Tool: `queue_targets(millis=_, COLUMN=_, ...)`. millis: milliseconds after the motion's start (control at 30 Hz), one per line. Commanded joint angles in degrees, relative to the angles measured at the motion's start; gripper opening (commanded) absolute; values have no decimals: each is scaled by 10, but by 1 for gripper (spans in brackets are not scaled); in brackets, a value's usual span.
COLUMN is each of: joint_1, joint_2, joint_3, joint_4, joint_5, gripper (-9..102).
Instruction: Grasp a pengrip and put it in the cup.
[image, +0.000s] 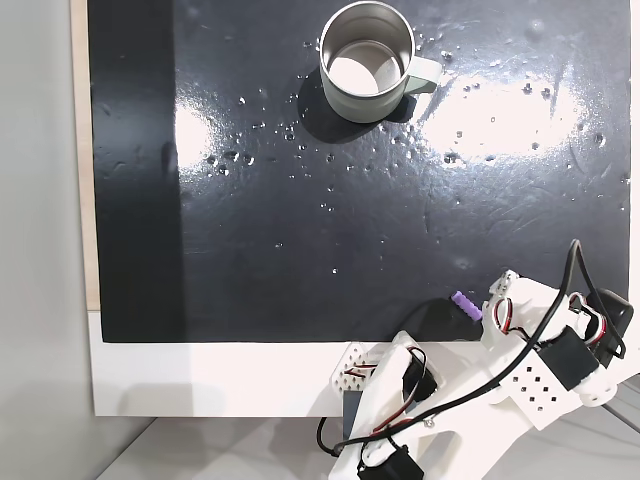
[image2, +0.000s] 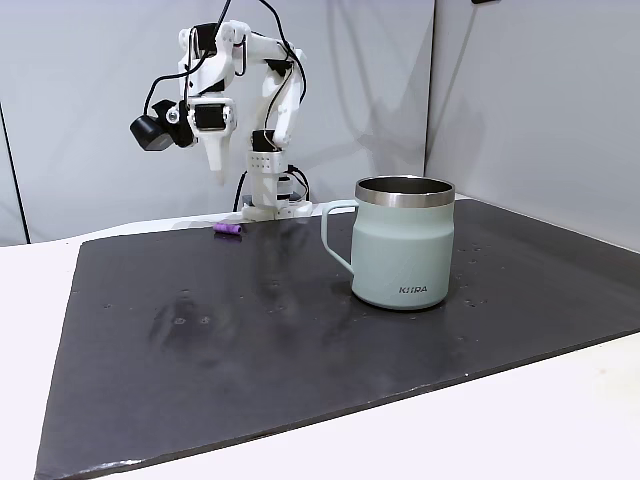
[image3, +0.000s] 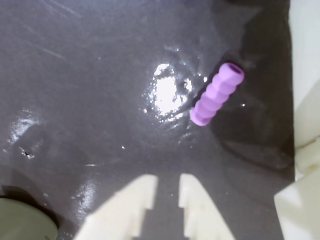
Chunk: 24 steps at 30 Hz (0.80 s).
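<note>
The pengrip is a small light-purple ribbed tube lying flat on the black mat, close to the arm's base. My gripper hangs above the mat, short of the pengrip and a little to its left in the wrist view. A narrow gap separates its white fingertips, and nothing is between them. In a fixed view the gripper points down, well above the pengrip. The cup is a pale grey-green steel mug standing upright at the mat's far end, its handle sideways.
The black mat is glossy with bright glare patches and lies on a white table. The arm's base and cables sit at the mat's near edge beside the pengrip. A pale green shape fills the wrist view's bottom-left corner.
</note>
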<state>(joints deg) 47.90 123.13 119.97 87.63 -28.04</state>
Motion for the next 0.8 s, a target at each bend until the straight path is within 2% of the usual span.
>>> queue_targets(millis=0, joint_1=8, joint_2=11, joint_3=12, joint_4=-26, joint_5=-1, gripper=18)
queue_targets(millis=200, joint_1=16, joint_2=5, joint_3=67, joint_4=-61, joint_5=-16, gripper=33)
queue_targets(millis=767, joint_1=57, joint_2=47, joint_3=219, joint_4=-131, joint_5=-66, gripper=35)
